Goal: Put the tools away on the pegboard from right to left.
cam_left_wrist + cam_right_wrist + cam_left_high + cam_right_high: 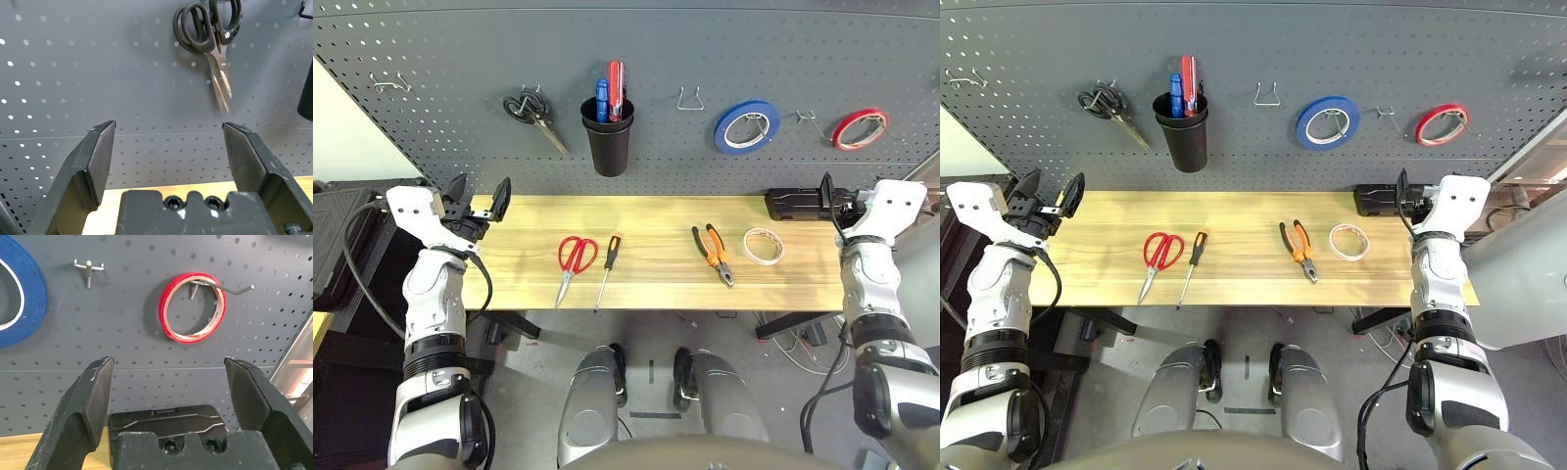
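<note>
We see the left gripper (169,126) and the right gripper (169,361) wide and empty. The whitish tape roll (764,247), the pliers (714,256), the screwdriver (609,270) and the red-handled scissors (576,269) lie across the middle of the frame, below the pegboard (656,162). The tape is flat and thin, so our fingers may press the table (656,215) and miss it. The hook (807,116) is narrow; a misaligned ring could fall. We can read no brand or label.
</note>
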`<action>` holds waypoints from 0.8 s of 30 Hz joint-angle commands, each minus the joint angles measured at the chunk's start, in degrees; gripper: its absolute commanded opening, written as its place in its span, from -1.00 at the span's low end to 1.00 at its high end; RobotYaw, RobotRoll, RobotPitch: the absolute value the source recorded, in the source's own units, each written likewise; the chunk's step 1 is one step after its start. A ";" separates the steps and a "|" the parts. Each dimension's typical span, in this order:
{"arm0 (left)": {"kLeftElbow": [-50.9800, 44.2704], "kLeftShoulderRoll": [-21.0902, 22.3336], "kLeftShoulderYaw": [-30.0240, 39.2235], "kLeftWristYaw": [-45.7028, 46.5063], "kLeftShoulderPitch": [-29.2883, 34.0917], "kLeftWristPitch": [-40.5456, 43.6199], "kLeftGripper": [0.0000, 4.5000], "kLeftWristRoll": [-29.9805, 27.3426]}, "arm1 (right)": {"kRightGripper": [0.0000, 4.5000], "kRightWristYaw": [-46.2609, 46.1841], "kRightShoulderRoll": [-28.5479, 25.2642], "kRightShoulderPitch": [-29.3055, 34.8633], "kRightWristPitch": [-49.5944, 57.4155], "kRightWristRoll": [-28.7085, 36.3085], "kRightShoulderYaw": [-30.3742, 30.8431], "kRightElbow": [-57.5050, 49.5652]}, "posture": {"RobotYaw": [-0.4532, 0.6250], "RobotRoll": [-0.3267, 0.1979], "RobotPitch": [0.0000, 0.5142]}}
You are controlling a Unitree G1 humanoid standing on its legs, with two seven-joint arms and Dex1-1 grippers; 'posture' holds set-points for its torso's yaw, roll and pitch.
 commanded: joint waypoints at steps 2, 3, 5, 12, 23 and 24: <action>0.46 -0.05 -0.60 0.40 0.45 -0.25 0.98 0.37 | 1.00 0.55 -0.18 0.04 0.76 0.17 0.21 0.59 | 0.05 0.25 -0.38; 0.11 -0.19 -0.67 0.48 0.51 -0.13 0.98 0.28 | 1.00 0.64 -0.13 0.14 0.89 0.18 0.27 0.30 | 0.04 0.25 -0.37; -0.86 -0.49 -1.00 0.39 0.80 0.39 0.98 0.01 | 1.00 0.83 -0.16 0.28 1.27 0.31 0.30 -0.37 | 0.04 0.25 -0.34; -10.14 -0.78 -5.52 -3.20 4.63 7.55 0.98 -1.84 | 1.00 2.23 -1.15 1.23 7.18 -0.43 1.65 -4.37 | 0.03 0.25 -0.23; -19.41 5.30 -18.14 -12.71 7.95 15.26 0.98 3.36 | 1.00 12.22 -5.13 8.04 33.04 0.84 5.96 -18.20 | -0.02 0.25 -0.04; -19.40 6.13 -19.60 -13.75 7.71 15.15 0.98 4.62 | 1.00 13.26 -5.69 8.80 33.72 0.15 6.72 -18.88 | -0.02 0.25 -0.04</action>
